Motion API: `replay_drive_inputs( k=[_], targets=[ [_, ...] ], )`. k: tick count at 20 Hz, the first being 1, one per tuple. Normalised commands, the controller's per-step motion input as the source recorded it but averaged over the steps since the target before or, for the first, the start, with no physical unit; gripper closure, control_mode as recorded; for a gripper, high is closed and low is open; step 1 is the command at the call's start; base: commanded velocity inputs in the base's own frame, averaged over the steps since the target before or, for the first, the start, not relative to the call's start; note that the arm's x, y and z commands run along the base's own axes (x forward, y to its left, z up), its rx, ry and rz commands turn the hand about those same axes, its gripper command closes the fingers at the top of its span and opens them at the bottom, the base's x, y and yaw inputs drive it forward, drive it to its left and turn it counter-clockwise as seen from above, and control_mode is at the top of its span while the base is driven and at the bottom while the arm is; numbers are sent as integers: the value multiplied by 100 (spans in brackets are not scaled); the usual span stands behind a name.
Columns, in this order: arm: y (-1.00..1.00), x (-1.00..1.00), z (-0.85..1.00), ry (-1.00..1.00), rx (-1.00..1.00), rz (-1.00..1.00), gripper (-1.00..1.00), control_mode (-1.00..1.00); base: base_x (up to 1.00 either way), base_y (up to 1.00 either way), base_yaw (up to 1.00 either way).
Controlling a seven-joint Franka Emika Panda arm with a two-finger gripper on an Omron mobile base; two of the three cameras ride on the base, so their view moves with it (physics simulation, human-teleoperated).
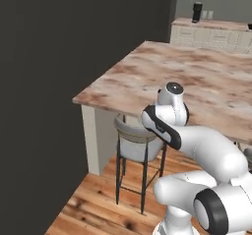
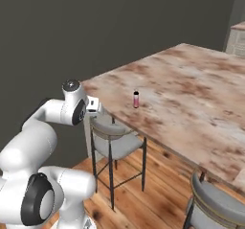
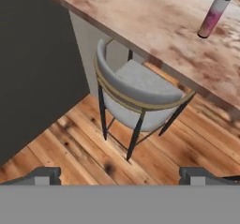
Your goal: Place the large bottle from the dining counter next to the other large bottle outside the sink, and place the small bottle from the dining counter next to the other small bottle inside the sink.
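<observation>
My claw (image 3: 120, 174) hangs with its jaws spread wide and nothing between them, pointed down at the grey-seated stool (image 3: 140, 94) tucked under the dining counter's (image 3: 154, 19) edge. A bottle (image 3: 214, 12) with a pink-tinted body and dark cap stands upright on the dining counter, a little in from that edge, past the stool and well apart from my claw, off to one side of where it points. In the right base view the bottle (image 2: 136, 99) stands alone on the marbled stone, beyond the stool (image 2: 112, 142).
</observation>
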Motion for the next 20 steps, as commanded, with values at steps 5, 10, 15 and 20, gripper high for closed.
replay_drive_inputs(
  k=[5,10,15,20],
  targets=[
    [0,0,0,0,0,0,-100,100,30,34,-33],
    [0,0,0,0,0,0,-100,100,35,30,-37],
    [0,0,0,0,0,0,-100,100,48,44,-26],
    [0,0,0,0,0,0,-100,100,40,39,-12]
  ],
)
